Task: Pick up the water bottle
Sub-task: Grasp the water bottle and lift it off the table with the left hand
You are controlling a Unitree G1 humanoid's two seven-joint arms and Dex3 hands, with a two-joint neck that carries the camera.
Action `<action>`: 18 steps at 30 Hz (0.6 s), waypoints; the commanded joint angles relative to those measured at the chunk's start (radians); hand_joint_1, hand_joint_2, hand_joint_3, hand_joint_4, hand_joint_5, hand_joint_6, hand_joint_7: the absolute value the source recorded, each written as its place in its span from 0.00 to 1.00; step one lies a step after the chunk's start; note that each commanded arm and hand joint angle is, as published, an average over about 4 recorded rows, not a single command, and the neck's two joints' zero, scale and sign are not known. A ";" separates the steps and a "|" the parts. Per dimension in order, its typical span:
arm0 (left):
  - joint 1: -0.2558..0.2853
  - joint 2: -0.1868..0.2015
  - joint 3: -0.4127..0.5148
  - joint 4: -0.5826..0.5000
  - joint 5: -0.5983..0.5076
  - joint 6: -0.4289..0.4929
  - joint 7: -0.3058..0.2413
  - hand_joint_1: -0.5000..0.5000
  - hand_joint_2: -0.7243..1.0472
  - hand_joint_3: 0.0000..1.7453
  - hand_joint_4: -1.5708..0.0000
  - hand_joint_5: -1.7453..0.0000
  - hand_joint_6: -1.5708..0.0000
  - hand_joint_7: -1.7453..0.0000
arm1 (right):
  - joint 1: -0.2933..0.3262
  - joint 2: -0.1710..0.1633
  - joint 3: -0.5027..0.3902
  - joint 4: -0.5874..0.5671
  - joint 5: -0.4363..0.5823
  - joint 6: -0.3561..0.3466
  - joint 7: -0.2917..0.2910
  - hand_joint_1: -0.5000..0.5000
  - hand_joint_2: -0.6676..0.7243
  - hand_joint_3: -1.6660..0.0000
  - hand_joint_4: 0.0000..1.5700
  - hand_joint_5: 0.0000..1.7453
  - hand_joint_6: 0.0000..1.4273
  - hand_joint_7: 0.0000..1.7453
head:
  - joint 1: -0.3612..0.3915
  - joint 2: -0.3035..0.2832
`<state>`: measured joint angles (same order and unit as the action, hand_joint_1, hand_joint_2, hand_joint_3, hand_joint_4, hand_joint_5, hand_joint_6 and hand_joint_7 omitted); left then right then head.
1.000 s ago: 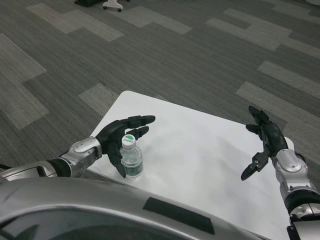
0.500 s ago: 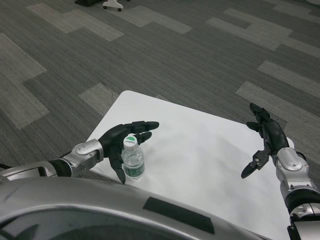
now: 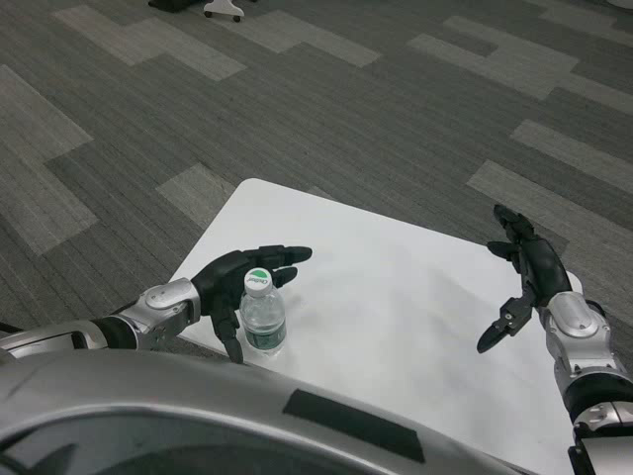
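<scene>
A small clear water bottle (image 3: 262, 316) with a green-and-white cap stands upright near the front left edge of the white table (image 3: 396, 297). My left hand (image 3: 237, 280) is right beside it on its left, fingers spread and arched over and behind the cap, thumb down along the bottle's left side; I see no firm grip. My right hand (image 3: 524, 277) hangs open over the table's right edge, far from the bottle.
Grey patterned carpet surrounds the table. A wheeled base (image 3: 224, 10) stands on the floor at the far top left. The table's left edge lies just under my left hand.
My left hand has sunk a little and drawn closer around the bottle. The bottle and my right hand have stayed in place.
</scene>
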<state>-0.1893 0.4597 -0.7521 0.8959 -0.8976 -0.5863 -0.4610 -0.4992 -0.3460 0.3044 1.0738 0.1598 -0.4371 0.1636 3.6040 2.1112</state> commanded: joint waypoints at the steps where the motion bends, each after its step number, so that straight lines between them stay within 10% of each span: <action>1: -0.009 0.015 -0.027 0.011 0.007 0.011 -0.005 1.00 0.25 0.04 0.93 0.94 0.77 1.00 | 0.003 -0.008 -0.007 -0.002 0.006 0.006 0.002 0.21 0.91 0.90 0.00 0.44 0.00 0.04 | -0.001 0.000; 12: -0.023 0.001 -0.061 0.038 -0.010 0.016 0.005 1.00 0.33 0.01 0.93 0.94 0.78 1.00 | 0.004 -0.008 -0.007 -0.004 0.006 0.006 0.002 0.21 0.91 0.90 0.00 0.44 0.00 0.04 | -0.007 0.003; 18: -0.039 -0.010 -0.088 0.059 -0.032 0.016 0.013 1.00 0.64 0.04 0.93 0.94 0.86 1.00 | 0.007 -0.008 -0.008 -0.006 0.006 0.006 0.002 0.21 0.91 0.90 0.00 0.44 0.00 0.04 | -0.012 0.003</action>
<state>-0.2045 0.4474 -0.8329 0.9450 -0.9211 -0.5766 -0.4525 -0.4980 -0.3460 0.3038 1.0737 0.1597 -0.4364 0.1638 3.5933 2.1144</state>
